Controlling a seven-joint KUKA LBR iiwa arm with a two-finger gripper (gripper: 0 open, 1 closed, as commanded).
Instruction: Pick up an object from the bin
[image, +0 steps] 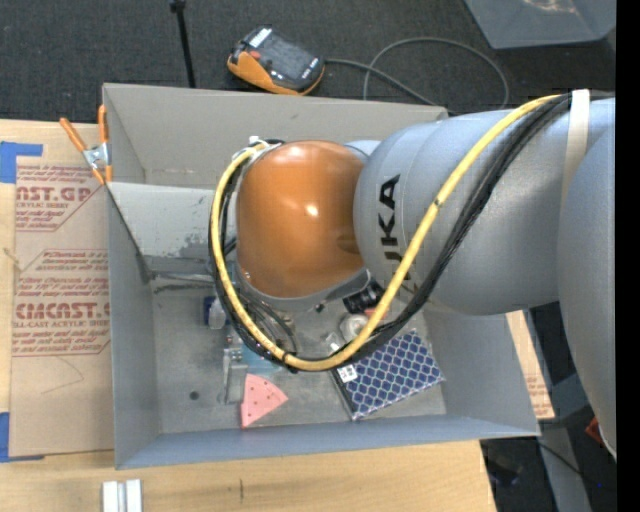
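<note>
My gripper (235, 370) pokes out from under the arm's wrist, low over the bin's floor in its front left part. Just to its right and in front lies a flat pink triangle (261, 401) with small dots on it, close beside the gripper. A dark blue flat pad with a white lattice pattern (393, 372) rests tilted against the front right of the bin. A small blue and white thing (215, 311) lies behind the gripper, partly hidden by the wrist.
The arm and its orange cover with looped cables hide the middle and back of the bin. The bin's left wall slopes down to the floor near the gripper.
</note>
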